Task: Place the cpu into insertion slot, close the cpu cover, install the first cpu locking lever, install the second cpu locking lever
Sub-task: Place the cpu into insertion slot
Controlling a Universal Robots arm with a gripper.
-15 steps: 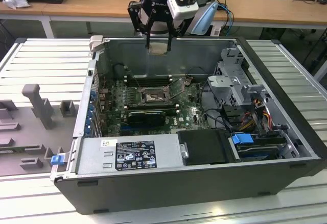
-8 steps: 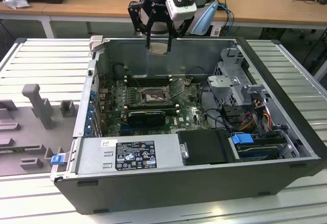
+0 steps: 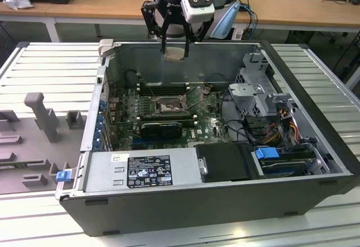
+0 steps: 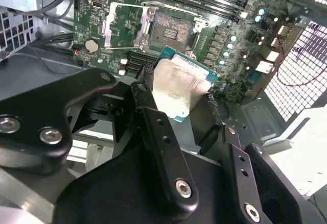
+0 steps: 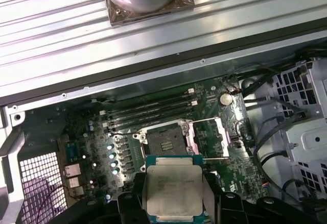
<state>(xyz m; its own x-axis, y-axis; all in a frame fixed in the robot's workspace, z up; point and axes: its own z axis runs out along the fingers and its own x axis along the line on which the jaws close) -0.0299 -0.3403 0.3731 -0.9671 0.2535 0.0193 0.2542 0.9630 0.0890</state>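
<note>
Closest in both wrist views, the black metal gripper (image 4: 179,94) is clamped narrowly on the small, flat, square, silver-grey cpu (image 5: 173,191), which is held by two opposite edges, well apart from the board. Beyond it, on the green motherboard (image 5: 97,132), the square black insertion slot (image 5: 166,142) is left bare, its pin field exposed. Just beside it, the thin silver cpu cover (image 5: 192,138) is folded back open. Farther out, the dark grey computer case (image 3: 225,196) is laid open. No step is judged finished: placing, closing and both levers are left.
</note>
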